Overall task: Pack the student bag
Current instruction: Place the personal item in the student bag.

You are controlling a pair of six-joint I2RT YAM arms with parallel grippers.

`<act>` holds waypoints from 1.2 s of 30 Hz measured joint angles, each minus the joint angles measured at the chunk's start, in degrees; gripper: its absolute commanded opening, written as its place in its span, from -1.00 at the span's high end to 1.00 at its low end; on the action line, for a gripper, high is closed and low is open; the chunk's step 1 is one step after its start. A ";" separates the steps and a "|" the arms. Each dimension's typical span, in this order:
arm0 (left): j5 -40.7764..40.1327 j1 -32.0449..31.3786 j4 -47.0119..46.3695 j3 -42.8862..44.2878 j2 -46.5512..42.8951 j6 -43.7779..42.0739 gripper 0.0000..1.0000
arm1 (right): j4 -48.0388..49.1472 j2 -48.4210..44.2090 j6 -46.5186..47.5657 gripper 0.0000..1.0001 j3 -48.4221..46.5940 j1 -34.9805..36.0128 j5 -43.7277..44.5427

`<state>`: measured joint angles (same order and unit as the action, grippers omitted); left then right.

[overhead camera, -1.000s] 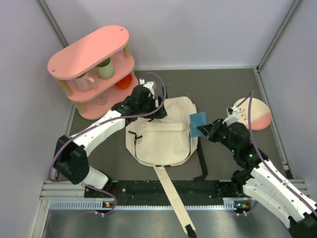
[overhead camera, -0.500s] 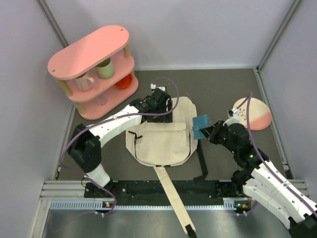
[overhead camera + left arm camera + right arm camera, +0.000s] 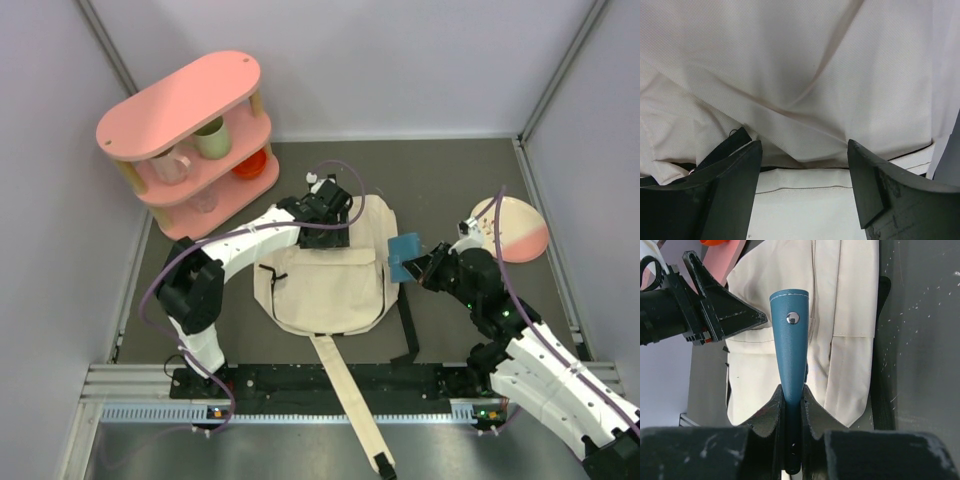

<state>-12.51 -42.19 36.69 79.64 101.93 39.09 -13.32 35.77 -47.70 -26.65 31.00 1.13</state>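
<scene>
The student bag [image 3: 325, 280], a cream canvas backpack, lies flat in the middle of the table with its long strap [image 3: 348, 400] trailing toward the near rail. My left gripper [image 3: 333, 216] hovers over the top edge of the bag's front pocket. In the left wrist view it [image 3: 802, 150] stands open, and creased cream canvas [image 3: 805, 75] with a black-trimmed seam fills the gap. My right gripper [image 3: 424, 264] is shut on a flat blue case [image 3: 404, 252] at the bag's right edge. In the right wrist view the case [image 3: 790, 345] with its metal snap sticks up from the gripper [image 3: 790, 392], above the bag [image 3: 850, 305].
A pink two-tier shelf [image 3: 150, 105] at the back left holds mugs [image 3: 211, 137] and an orange bowl [image 3: 250, 164]. A pink and white plate [image 3: 518, 228] lies at the right. A black strap [image 3: 408, 318] runs along the bag's right side. Grey walls enclose the table.
My left arm has turned and come down toward the bag's front pocket. Its jaws have narrowed a little. The right gripper with the blue case has barely shifted.
</scene>
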 measured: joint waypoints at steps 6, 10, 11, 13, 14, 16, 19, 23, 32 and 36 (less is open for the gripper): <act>0.04 0.57 0.02 1.36 0.79 -0.13 0.27 | 0.04 0.44 0.13 1.00 0.00 0.00 -0.28; 0.22 1.03 0.28 1.38 0.79 -0.46 0.81 | 0.04 0.81 0.15 1.00 0.00 0.00 -0.42; 0.22 1.16 0.33 1.38 0.79 -0.50 0.94 | 0.09 0.85 0.15 1.00 0.00 0.00 -0.46; 0.24 1.31 0.31 1.36 0.79 -0.83 1.00 | 0.33 1.07 0.15 1.00 0.00 0.00 -0.57; 0.24 1.31 0.26 1.38 0.79 -0.85 1.00 | 0.44 1.16 0.13 1.00 -0.02 0.00 -0.61; 0.26 1.31 0.20 1.36 0.76 -1.16 1.00 | 0.87 1.60 0.15 1.00 0.00 0.00 -1.40; 0.44 1.36 0.17 1.36 0.50 -1.46 1.00 | 2.27 3.23 0.13 1.00 0.00 0.00 -3.30; 0.70 1.64 0.04 1.33 -1.49 -1.97 1.00 | 5.29 6.36 -0.04 1.00 0.00 0.00 -6.82; 1.31 3.10 -0.17 1.33 -7.41 -3.30 1.00 | 16.96 14.91 -4.28 1.00 -0.02 0.04 -16.96; 1.79 3.13 -0.24 1.33 -7.45 -3.48 1.00 | 24.76 18.73 -8.63 1.00 0.15 1.25 -20.70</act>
<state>-10.72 -39.07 36.45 80.97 94.48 35.62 11.44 54.50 -56.34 -26.50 32.25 -19.57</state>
